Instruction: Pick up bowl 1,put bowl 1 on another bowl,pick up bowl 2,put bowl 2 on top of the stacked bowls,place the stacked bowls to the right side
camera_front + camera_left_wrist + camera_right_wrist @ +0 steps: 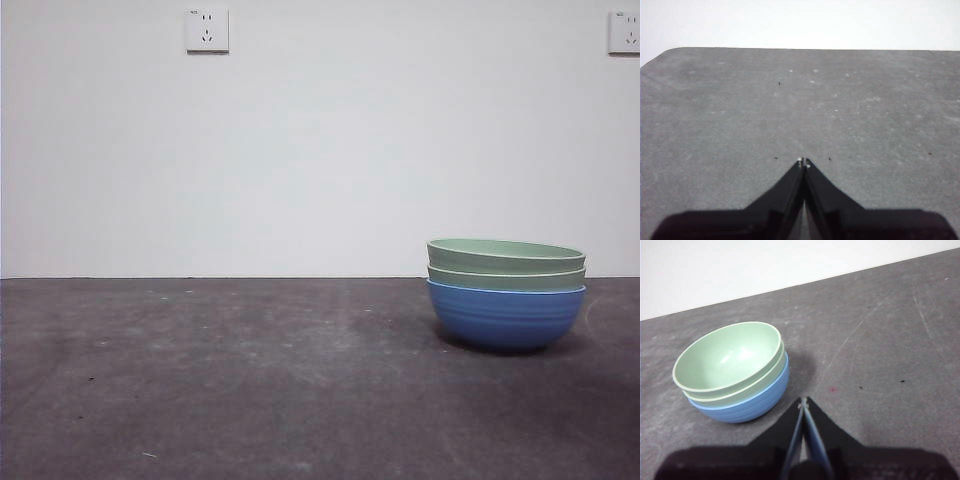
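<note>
Sitting neatly on the right side of the dark grey, scuffed table (200, 380) is the stack of three round ridged bowls (506, 292): two matching pale sage green bowls nested inside the slightly larger blue ridged bowl with its pale rim (505, 317). In the front view the upper green bowl (505, 256) and the lower green bowl (505, 277) are showing only their rims and upper walls, and the upper one is looking tilted, its rim higher on the left.

Neither arm is showing in the front view. The right gripper (804, 401) is hanging near the stack, apart from it, jaws pressed together at the tips and holding nothing. The left gripper (803, 161) is waiting over bare table, its jaws likewise closed on nothing, with no bowl showing in its view.

Judging by the layout, all the stacking and the move to the right are looking done.

On handling: these bowls are looking like smooth, matte, hard-walled ware, possibly plastic or glazed ceramic; which, I cannot tell. They are probably light to moderate in weight, rigid, and a little slippery on the smooth inner wall. The faint horizontal ridges on the blue outer wall are offering some grip. The best hold is looking like a pinch over the rim, one jaw inside and one outside. Nested as they are, the green bowls could shift if the stack is tipped.
</note>
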### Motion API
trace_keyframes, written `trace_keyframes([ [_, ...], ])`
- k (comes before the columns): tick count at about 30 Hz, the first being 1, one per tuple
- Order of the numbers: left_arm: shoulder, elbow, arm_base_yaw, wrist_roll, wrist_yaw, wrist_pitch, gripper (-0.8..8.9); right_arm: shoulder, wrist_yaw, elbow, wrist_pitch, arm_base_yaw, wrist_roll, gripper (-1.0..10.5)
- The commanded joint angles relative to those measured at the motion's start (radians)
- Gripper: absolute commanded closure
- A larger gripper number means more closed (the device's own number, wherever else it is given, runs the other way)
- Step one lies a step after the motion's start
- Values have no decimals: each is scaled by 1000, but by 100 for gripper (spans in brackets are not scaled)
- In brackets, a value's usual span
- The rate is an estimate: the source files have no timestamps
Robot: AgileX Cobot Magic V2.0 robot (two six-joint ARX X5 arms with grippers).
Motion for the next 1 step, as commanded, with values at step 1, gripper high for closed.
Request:
trace_keyframes([
  [1, -2, -13, 2, -3, -2, 2, 817, -1, 3, -14, 0, 1, 9, 942],
])
